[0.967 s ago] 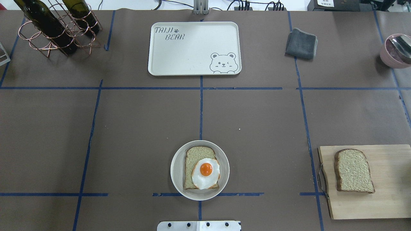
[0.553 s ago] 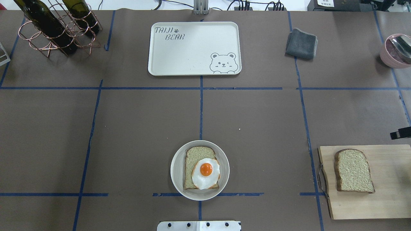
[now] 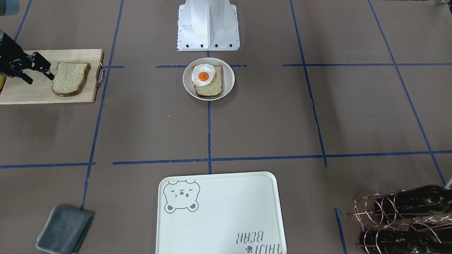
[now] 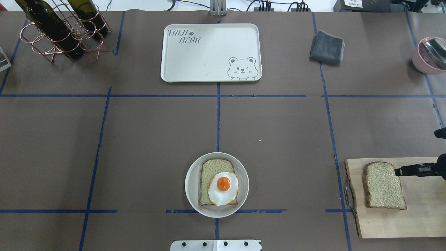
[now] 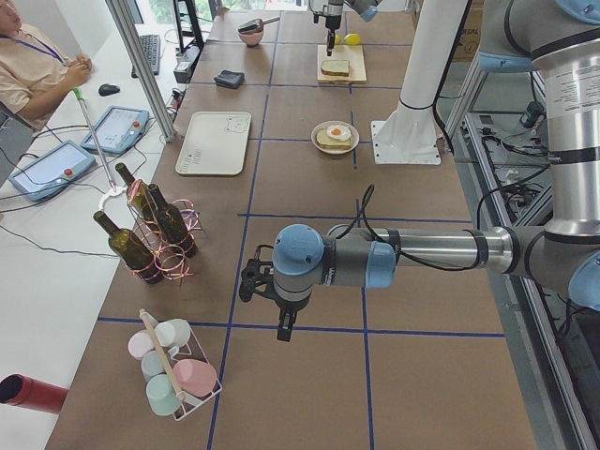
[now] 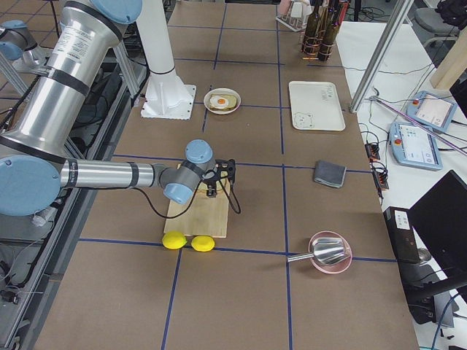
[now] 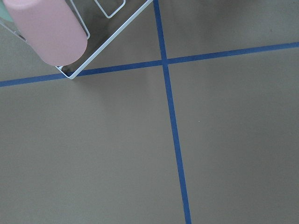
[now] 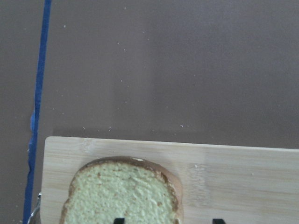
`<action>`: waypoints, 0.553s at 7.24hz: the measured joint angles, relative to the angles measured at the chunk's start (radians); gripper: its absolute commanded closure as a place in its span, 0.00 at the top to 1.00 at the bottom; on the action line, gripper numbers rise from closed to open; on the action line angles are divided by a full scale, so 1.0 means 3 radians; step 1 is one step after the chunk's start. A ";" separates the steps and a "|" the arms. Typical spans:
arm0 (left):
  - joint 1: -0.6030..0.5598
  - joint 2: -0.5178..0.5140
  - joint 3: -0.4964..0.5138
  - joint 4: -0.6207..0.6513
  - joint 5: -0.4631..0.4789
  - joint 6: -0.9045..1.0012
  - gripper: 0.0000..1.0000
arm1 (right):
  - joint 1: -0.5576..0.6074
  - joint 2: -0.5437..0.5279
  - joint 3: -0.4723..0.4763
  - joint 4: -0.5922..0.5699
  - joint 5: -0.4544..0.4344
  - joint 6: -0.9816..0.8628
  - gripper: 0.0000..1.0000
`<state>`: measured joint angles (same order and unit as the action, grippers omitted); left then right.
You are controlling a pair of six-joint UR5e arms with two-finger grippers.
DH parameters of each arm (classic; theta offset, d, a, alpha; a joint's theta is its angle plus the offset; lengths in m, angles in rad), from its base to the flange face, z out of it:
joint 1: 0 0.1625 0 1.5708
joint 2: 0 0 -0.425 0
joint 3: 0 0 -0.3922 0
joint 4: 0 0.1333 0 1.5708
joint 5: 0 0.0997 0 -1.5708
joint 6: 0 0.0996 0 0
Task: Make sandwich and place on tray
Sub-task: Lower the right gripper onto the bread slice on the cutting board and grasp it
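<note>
One bread slice (image 4: pixel 212 167) with the fried egg (image 4: pixel 223 188) on it lies on a round white plate (image 4: pixel 191 184) at the near centre. The second bread slice (image 4: pixel 383 186) lies on the wooden cutting board (image 4: pixel 418 219) at the right. My right gripper (image 4: pixel 413 170) is open and hovers over the board at that slice's outer edge. In the right wrist view its fingertips (image 8: pixel 119 220) stand apart just above the slice (image 8: pixel 121 196). The cream bear tray (image 4: pixel 209 52) sits at the far centre. My left gripper (image 5: pixel 281 323) shows only in the exterior left view, and it is open.
A copper rack with wine bottles (image 4: pixel 59 31) stands far left. A grey cloth (image 4: pixel 327 47) and a pink bowl with a spoon (image 4: pixel 430 55) are far right. Two lemons (image 6: pixel 186 240) lie beside the board. A cup rack (image 5: pixel 173 370) stands near my left gripper.
My right gripper has come in from the right edge and moved over the cutting board to the bread slice's outer edge. Bread, egg, plate and tray have not moved.
</note>
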<state>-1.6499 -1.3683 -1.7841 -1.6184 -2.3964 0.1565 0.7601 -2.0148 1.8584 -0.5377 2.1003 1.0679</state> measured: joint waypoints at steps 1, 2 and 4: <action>0.0001 -0.0001 0.0000 0.0000 -0.0002 0.0000 1.00 | -0.0052 -0.0001 -0.0003 0.0005 -0.0004 0.0006 0.67; 0.0002 -0.0003 0.0000 0.0000 -0.0003 0.0000 1.00 | -0.0086 -0.0003 -0.0008 0.0007 -0.0005 0.0008 0.64; 0.0003 -0.0003 0.0000 0.0000 -0.0002 0.0000 1.00 | -0.0134 0.0000 -0.0036 0.0005 -0.0017 0.0009 0.63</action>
<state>-1.6491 -1.3692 -1.7840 -1.6184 -2.3970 0.1565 0.7200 -2.0148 1.8476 -0.5363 2.0950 1.0707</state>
